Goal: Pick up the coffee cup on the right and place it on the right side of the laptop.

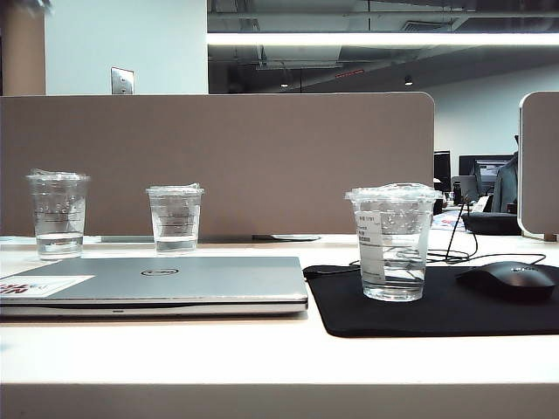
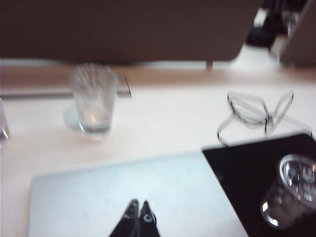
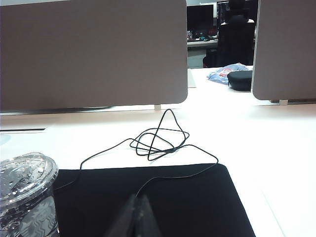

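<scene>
The coffee cup [image 1: 395, 242], clear with a lid and a white label strip, stands on the black mouse pad [image 1: 454, 314] just right of the closed silver laptop [image 1: 157, 284]. It also shows in the left wrist view, where the coffee cup [image 2: 291, 190] sits on the pad beside the laptop [image 2: 123, 197], and in the right wrist view as the coffee cup [image 3: 27, 195]. My left gripper [image 2: 139, 203] hangs shut above the laptop lid, holding nothing. My right gripper [image 3: 138, 198] is shut and empty over the mouse pad [image 3: 163, 202], apart from the cup. Neither arm appears in the exterior view.
Two clear ridged cups [image 1: 59, 212] [image 1: 175, 218] stand behind the laptop near the divider [image 1: 218, 161]. A black mouse [image 1: 511, 279] lies on the pad's right part. A thin black cable [image 3: 160, 140] loops on the table behind the pad.
</scene>
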Tool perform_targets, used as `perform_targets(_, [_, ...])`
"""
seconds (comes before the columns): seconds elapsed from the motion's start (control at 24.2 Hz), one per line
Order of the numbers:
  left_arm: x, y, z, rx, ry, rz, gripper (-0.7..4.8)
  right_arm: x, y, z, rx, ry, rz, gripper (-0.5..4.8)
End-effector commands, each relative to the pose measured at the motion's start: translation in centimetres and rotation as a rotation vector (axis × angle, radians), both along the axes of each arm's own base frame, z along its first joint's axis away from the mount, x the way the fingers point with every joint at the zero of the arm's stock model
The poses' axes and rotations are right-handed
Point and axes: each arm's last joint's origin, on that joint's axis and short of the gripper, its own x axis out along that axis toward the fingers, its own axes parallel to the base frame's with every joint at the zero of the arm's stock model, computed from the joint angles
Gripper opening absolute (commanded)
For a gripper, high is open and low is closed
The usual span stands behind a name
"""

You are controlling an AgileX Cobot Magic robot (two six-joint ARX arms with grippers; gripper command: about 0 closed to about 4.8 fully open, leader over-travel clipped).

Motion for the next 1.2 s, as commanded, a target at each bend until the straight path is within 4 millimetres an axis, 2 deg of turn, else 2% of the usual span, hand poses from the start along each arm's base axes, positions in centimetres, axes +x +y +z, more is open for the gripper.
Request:
perform_targets(0.04, [-1.7,1.1,-1.0,0.028,-0.209,0.061,-0.06,0.0,0.0,-0.2,0.003,0.008,-0.004,0.13])
perform_targets(0.17, [-3.3,2.5,-4.1,0.011,-0.394,0.142,-0.06,0.0,0.0,-0.3,0.003,0.014,-0.004,0.13])
perform_targets(0.29, [-4.7,3.2,-7.5,0.026,-0.404,0.215,-0.06,0.0,0.0,-0.3,0.003,0.016,-0.004,0.13])
perform_targets(0.5, [-5.6,3.6,-11.5,0.047,-0.403,0.260,-0.06,0.0,0.0,-0.3,0.003,0.016,-0.004,0.13])
perform_targets(0.83, [-5.8,4.1,-14.6,0.064,-0.367,0.316,-0.06,0.0,0.0,-0.3,0.003,0.016,-0.004,0.13])
perform_targets(1.2, [-5.7,4.2,-15.5,0.082,-0.285,0.320,-0.06,0.0,0.0,-0.3,0.003,0.016,-0.004,0.13])
